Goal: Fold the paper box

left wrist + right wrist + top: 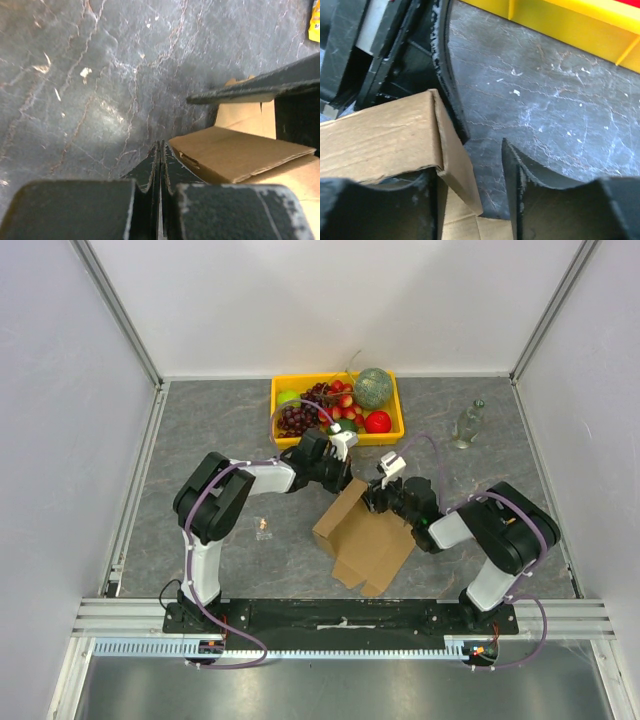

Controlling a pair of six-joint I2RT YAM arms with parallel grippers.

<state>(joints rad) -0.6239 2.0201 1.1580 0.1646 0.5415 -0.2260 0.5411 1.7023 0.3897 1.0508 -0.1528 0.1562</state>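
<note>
While its side flap (pixel 342 512) is being stood up, paper box (pixel 370 540) is being worked at counter (pixel 200 420) centre, 6 o'clock of yellow crate (pixel 399 410); left hand (pixel 160 150) pressed together beside it; right hand (pixel 470 160) spread astride flap corner; pinch judged needed next.

Left claw (pixel 160 150) pressed together, right claw (pixel 467 160) apart (both arms angled inward).

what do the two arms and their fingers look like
The left arm and right arm are black-and-white links, with purple cables looped alongside and a white block at each wrist. The fingers are black, scuffed pale at the edges.
</note>
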